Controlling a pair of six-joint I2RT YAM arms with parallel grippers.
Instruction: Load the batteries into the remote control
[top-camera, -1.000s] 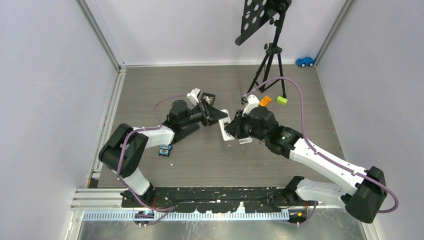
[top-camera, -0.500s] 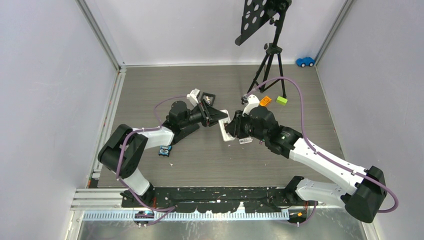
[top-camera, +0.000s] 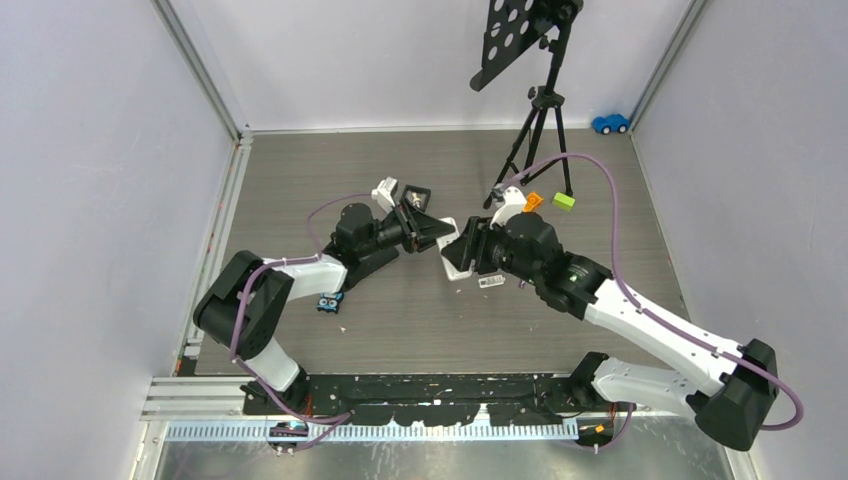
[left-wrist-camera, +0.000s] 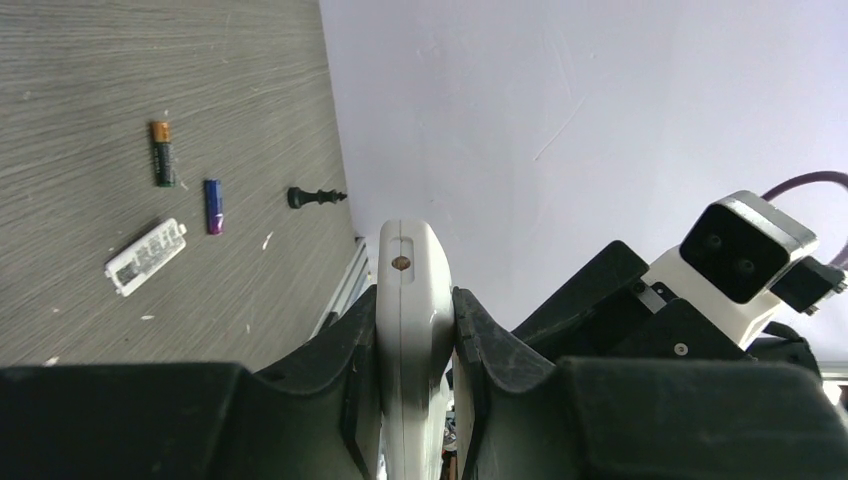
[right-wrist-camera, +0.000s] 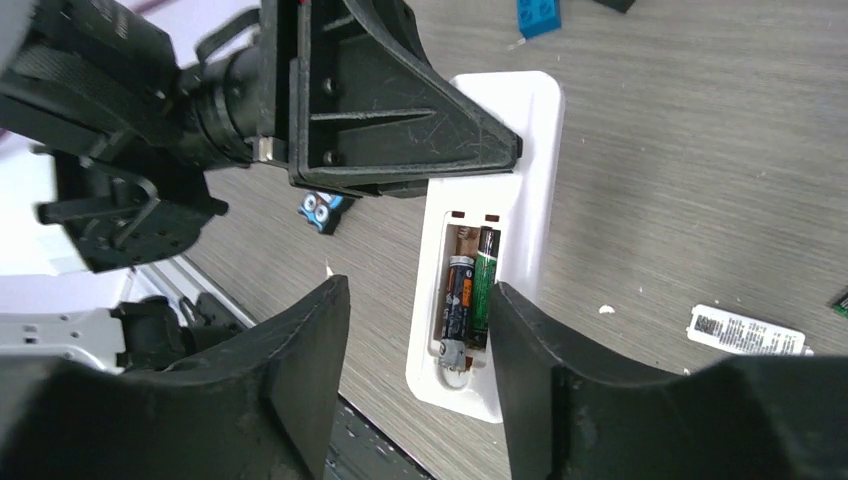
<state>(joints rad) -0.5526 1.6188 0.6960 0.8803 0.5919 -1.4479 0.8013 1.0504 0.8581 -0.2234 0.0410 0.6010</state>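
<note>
Right gripper (right-wrist-camera: 418, 300) has swung its fingers (right-wrist-camera: 300, 380) wide since a second ago, when they were nearly closed against the remote (right-wrist-camera: 525, 150); nothing lies between them now. Just past their tips is the remote's open compartment, with a dark battery (right-wrist-camera: 459, 297) and a green battery (right-wrist-camera: 486, 285) lying side by side in it. The print on both is too small to read.

Left gripper (left-wrist-camera: 408, 330) is clamped narrowly on the remote's white edge, and its black fingers (right-wrist-camera: 400, 110) cover the far end of the remote in the right wrist view.

Off to the right fingers' side, a white label (right-wrist-camera: 745, 330) with a barcode lies flat on the table (right-wrist-camera: 680, 150); its text cannot be read. On the other side of them sits a small blue toy (right-wrist-camera: 320, 212) with white eyes.

Well beyond the left fingers, a loose green battery (left-wrist-camera: 163, 153) with an orange end and a purple battery (left-wrist-camera: 213, 205) lie apart from each other. A white ribbed piece (left-wrist-camera: 146, 257) is near them, and a black knob-like piece (left-wrist-camera: 315, 197) lies by the wall.

Grey wood-grain covers the table. Pale walls (top-camera: 100, 150) close it on three sides, with a metal rail (top-camera: 215, 240) along the left edge. At the back stands a tripod (top-camera: 540, 110) carrying a perforated black plate (top-camera: 515, 35). An orange block (top-camera: 531, 201) and a green block (top-camera: 564, 200) sit by its feet, and a blue toy car (top-camera: 610, 123) is in the far corner.
</note>
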